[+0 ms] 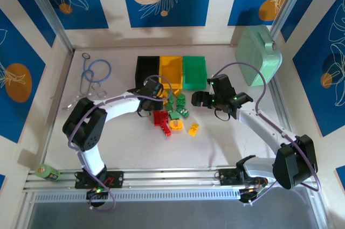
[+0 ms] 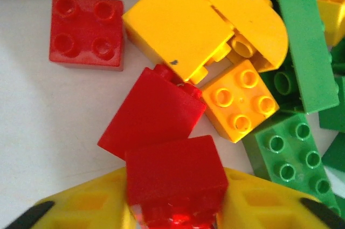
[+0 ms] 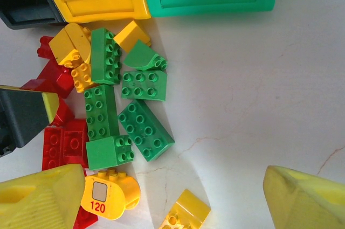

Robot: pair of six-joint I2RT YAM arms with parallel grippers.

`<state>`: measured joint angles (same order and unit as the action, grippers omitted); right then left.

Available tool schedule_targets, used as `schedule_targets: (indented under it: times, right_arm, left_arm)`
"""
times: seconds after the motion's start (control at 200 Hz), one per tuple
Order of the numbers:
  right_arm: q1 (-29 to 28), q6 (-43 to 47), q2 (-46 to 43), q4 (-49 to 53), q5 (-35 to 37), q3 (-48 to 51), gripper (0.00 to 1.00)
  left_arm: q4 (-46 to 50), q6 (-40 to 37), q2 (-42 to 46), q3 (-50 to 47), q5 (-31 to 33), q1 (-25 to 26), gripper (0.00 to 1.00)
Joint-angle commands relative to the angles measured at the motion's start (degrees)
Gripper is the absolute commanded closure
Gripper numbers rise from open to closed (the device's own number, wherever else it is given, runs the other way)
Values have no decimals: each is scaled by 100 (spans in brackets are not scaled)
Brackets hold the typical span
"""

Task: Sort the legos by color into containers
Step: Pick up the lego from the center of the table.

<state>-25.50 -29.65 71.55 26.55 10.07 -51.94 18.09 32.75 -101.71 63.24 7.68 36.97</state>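
In the left wrist view, the bottom edge cuts off the red brick [image 2: 175, 178] wedged between the yellow fingers [image 2: 81, 207], and glare blurs its lower end. In the right wrist view, the top edge crops the yellow bin [image 3: 102, 9], the green bin [image 3: 210, 4] and the black bin [image 3: 21, 16].

The pale table [image 1: 108, 143] bears three bins [image 1: 171, 59] and scattered legos [image 1: 179, 111].

High rear overview of table [image 1: 135, 148]; wrist views close, downward, apparently on the same legos [image 3: 102, 110]
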Motion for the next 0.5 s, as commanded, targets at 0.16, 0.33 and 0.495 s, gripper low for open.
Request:
schedule_targets:
  times: [0.16,0.33,0.495]
  right_arm:
    - [5,-75,-81,-53,-57,73,14]
    - [1,-105,-144,-80,-83,123,14]
    - [1,-105,-150,-82,-110,125,14]
  left_arm:
    - [406,-120,169,188,338,153,71]
    - [551,-130,586,178,490,178,71]
    - [716,-412,750,510,711,105,71]
